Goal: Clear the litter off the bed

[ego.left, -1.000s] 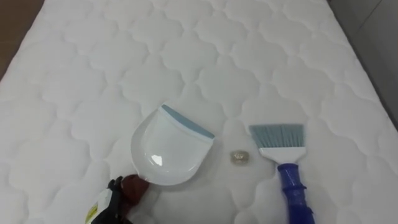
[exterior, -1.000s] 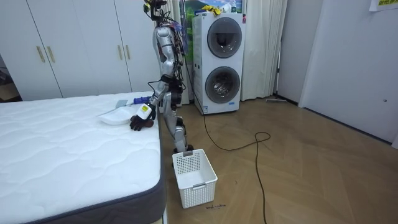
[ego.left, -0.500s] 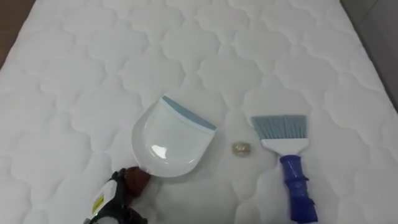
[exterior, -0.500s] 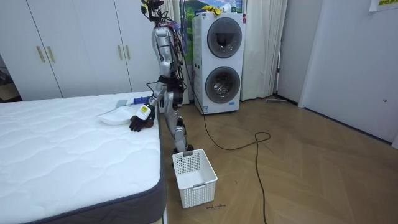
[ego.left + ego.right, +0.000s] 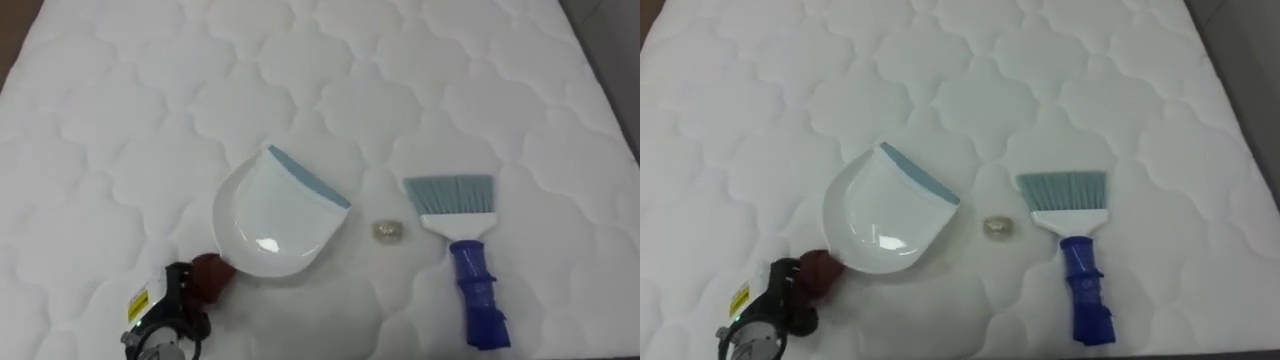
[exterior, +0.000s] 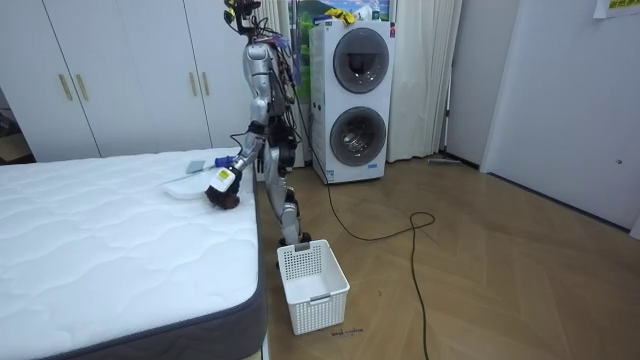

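left hand (image 5: 163, 312) low left over the bed (image 5: 140, 90), fingers curled round the red-brown handle of the white dustpan (image 5: 272, 222). the pan's blue lip points away from the hand. a small scrap (image 5: 388, 231) lies between dustpan and blue-handled brush (image 5: 468, 262), touching neither. robot stands at the bed's edge.

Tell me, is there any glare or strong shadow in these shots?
Left eye view: a bright glare spot on the white dustpan, near its handle end; the brush casts barely any shadow on the mattress. Room view: evenly lit, no harsh shadows on the floor.
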### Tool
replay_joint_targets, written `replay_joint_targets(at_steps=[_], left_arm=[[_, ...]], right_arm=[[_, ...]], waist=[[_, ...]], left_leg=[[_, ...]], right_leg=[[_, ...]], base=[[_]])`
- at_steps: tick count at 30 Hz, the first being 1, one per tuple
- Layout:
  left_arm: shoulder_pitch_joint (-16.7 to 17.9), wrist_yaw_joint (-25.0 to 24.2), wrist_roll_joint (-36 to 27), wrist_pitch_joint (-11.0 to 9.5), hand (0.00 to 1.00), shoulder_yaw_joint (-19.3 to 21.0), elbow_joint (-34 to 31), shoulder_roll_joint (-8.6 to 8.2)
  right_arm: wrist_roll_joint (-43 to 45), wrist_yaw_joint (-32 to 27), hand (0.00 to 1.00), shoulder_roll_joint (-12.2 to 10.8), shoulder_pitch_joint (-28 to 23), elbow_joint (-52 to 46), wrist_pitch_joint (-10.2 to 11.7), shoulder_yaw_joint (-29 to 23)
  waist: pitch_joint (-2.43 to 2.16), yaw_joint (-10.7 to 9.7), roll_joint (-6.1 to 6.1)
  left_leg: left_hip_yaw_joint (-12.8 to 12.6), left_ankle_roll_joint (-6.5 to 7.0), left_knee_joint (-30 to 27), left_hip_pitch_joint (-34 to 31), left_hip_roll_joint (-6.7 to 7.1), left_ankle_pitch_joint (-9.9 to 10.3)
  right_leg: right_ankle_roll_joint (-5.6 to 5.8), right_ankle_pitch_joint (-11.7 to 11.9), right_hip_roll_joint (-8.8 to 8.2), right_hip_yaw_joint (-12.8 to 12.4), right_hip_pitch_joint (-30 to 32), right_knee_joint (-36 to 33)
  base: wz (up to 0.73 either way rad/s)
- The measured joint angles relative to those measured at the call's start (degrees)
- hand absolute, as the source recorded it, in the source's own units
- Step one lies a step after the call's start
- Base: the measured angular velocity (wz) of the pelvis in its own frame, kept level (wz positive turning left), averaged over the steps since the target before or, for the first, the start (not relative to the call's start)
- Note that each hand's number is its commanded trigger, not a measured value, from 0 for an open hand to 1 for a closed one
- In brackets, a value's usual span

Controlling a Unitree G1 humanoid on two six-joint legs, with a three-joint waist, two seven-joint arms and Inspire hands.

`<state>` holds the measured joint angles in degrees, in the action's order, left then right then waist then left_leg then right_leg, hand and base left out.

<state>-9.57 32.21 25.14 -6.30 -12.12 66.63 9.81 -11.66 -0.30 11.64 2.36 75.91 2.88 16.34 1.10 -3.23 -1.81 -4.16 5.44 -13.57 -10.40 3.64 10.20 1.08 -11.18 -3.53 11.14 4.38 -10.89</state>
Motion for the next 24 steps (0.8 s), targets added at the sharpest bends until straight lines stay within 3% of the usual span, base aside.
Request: replay_joint_targets(at_steps=[6, 14, 24], left_arm=[[0.05, -0.38, 0.0, 0.96, 1.0, -2.38, 1.45, -0.86], [0.05, -1.62, -0.01, 0.97, 1.0, -2.39, 3.02, -2.07], [-0.01, -1.65, 0.39, 0.91, 1.0, -2.46, 3.05, -1.69]], right_arm=[[-0.86, 0.03, 0.0, -0.26, 0.28, 0.13, 0.04, 0.48], [-1.22, 0.18, 0.0, -0.5, 0.78, 0.27, 0.16, 0.45], [-1.65, 0.27, 0.0, -0.5, 0.76, 0.31, 0.07, 0.43]], waist=[[0.13, -0.21, -0.26], [0.14, -1.28, -0.26], [0.22, -1.42, -0.39]], left_leg=[[-0.2, 0.0, 0.16, 0.02, -0.04, 0.0], [-0.51, -0.03, 0.3, 0.13, -0.09, -0.02], [-1.13, -0.02, 0.2, 0.31, -0.19, -0.02]], right_leg=[[0.0, 0.0, -0.28, -0.16, 0.08, 0.18], [0.0, 0.0, -0.24, -0.42, 0.09, 0.23], [-0.03, 0.05, 0.26, -1.55, 0.13, 0.14]], base=[[0.0], [-0.01], [-0.03]])
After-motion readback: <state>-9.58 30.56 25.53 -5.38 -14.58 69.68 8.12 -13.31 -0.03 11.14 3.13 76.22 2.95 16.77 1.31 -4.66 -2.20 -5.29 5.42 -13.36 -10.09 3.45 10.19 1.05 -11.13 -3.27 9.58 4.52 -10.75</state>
